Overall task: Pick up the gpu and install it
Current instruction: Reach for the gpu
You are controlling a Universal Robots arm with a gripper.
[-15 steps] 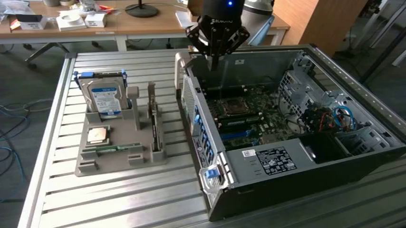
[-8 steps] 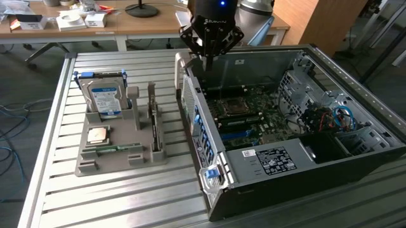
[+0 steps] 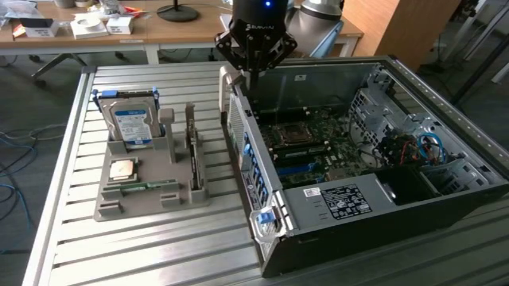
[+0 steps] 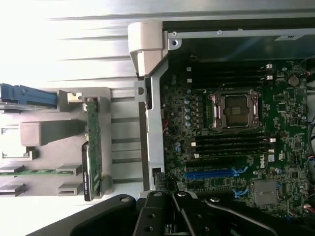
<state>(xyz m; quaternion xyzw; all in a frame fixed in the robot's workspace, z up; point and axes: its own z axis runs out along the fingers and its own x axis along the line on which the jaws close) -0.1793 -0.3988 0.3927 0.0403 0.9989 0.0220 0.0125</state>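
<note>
The gpu (image 3: 192, 149) stands on edge in a slot of the grey parts holder (image 3: 147, 199), its pale bracket end pointing up at the far side. In the wrist view the gpu (image 4: 92, 147) shows edge-on as a thin green-black strip. My gripper (image 3: 254, 72) hangs over the left wall of the open computer case (image 3: 350, 205), to the exterior view's right of the holder and apart from the gpu. In the wrist view my gripper (image 4: 171, 196) has its fingers pressed together with nothing between them. Below it lies the motherboard (image 4: 231, 132) with blue and black expansion slots.
A silver hard drive with a blue label (image 3: 131, 122), a CPU chip (image 3: 121, 170) and a RAM stick (image 3: 139, 186) sit in the same holder. The slatted metal table (image 3: 151, 250) carries holder and case. A wooden desk with boxes (image 3: 87, 27) stands behind.
</note>
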